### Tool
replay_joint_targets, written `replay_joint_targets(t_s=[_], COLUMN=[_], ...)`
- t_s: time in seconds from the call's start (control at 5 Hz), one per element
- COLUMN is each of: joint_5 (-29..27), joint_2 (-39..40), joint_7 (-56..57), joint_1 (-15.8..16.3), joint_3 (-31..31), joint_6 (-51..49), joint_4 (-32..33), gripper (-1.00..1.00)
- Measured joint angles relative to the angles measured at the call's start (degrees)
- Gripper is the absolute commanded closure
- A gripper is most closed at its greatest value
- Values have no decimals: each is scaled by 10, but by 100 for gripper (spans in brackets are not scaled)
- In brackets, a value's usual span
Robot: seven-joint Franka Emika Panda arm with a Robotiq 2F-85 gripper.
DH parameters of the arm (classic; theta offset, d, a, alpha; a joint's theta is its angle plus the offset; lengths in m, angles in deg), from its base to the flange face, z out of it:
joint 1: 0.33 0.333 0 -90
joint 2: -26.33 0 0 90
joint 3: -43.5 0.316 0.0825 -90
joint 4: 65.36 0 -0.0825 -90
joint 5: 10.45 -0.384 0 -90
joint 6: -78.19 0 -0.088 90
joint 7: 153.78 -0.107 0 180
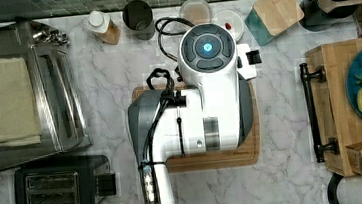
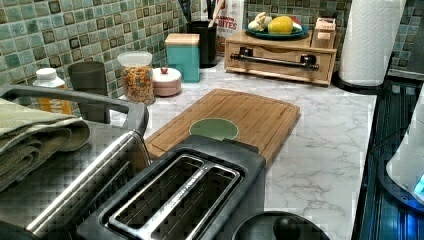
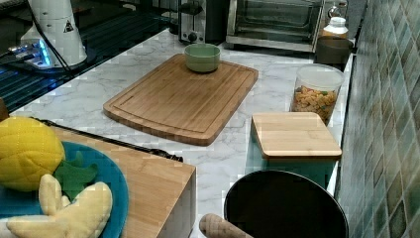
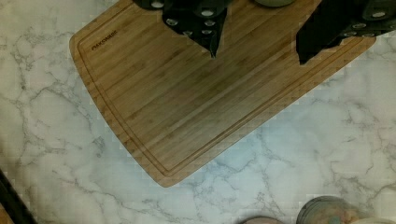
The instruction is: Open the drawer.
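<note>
Spread wide and gripping nothing, the tool (image 4: 256, 49) was seen in the wrist view hanging over the cutting board (image 4: 205, 88), its two dark fingers (image 4: 212, 39) well apart from each other and clear of the wood. In the top view the white arm (image 1: 209, 99) was stretched over that same board (image 1: 254, 150), covering most of it.

The cutting board was taken as the landmark. It lay flat on the marble table (image 2: 325, 150), and a green bowl (image 3: 202, 57) stood on it near one short edge. The drawer (image 2: 280, 61) was found well apart from the board, at the far end of the table in the left view, set into a low wooden box. Its front panel appeared flush with the box, so it was judged closed. The long black bar handle (image 2: 275, 60) ran across the panel on two posts and faced the board; in the top view the handle (image 1: 312, 112) was seen on the side of the box nearest the board. A blue plate (image 2: 277, 34) of toy food rested on top of the box.

Beyond the board's other end a black toaster (image 2: 185, 195) was placed. Between the board and the tiled wall a clear cereal jar (image 3: 316, 96) and a teal canister with a wooden lid (image 3: 292, 141) were set.
</note>
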Motion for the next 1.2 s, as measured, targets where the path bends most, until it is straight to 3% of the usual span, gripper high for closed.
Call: replay_joint_targets(t_s=[0.6, 0.8, 1.2], joint_5=[17, 25, 39], joint_2=[1, -4, -8], joint_7=[5, 65, 356], joint_1=[-1, -1, -3], joint_3=[1, 0, -18], joint_6=[3, 4, 113], joint_4=[6, 22, 87], gripper=[-100, -100, -100])
